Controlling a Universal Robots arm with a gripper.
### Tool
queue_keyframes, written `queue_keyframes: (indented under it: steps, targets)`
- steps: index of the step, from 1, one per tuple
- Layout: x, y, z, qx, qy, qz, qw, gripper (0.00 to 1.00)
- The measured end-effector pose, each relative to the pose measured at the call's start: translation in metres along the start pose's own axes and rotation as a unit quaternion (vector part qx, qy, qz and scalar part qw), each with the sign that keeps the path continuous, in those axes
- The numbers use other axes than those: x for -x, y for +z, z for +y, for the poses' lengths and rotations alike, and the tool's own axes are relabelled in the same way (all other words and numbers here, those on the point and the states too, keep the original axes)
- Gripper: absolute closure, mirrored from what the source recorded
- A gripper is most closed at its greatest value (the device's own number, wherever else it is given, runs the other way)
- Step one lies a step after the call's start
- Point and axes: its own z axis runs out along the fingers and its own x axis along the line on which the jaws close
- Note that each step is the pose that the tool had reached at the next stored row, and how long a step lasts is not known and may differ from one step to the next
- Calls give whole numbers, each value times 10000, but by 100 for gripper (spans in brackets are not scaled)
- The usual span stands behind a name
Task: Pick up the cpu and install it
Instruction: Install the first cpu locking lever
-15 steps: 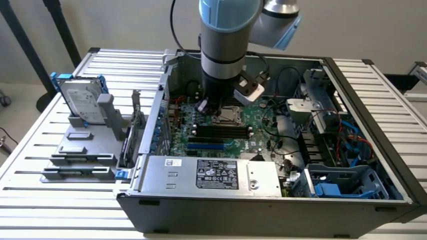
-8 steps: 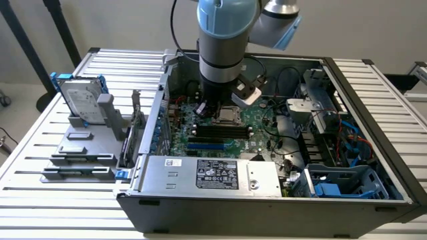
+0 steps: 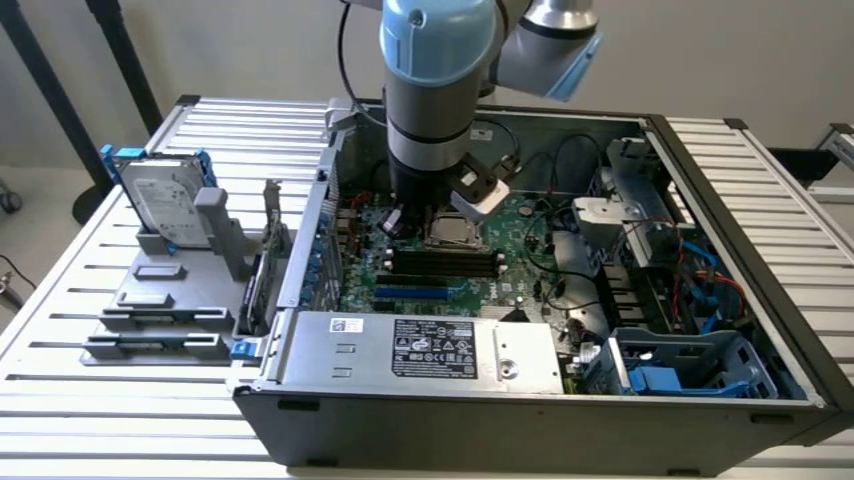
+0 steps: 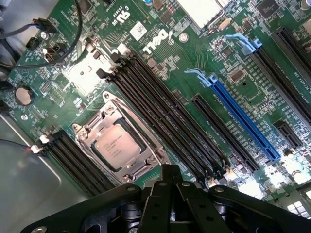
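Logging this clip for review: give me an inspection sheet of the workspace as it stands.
Surface: slatted metal table.
Job's things: cpu lies flat in the socket on the motherboard, inside the open case.
Clutter: hard drive upright in a grey stand, at the exterior view's left.
Grippers: gripper shut, holding nothing, above the board beside the socket.
Cables: black and blue cables inside the case.
Surroundings: pale wall.
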Motion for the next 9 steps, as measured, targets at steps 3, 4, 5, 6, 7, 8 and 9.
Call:
queue_keyframes:
  steps: [3, 4, 5, 6, 7, 8, 9]
  targets:
    - [19, 55, -14, 0, 0, 1, 10000, 89]
    - [25, 71, -18, 0, -1, 1, 10000, 89]
    - [29, 87, -21, 0, 0, 0, 10000, 89]
    - [31, 104, -26, 0, 0, 0, 10000, 89]
    - [31, 121, -29, 0, 0, 0, 10000, 89]
    - [30, 138, -32, 0, 0, -1, 10000, 89]
    - [27, 159, -37, 0, 0, -1, 10000, 89]
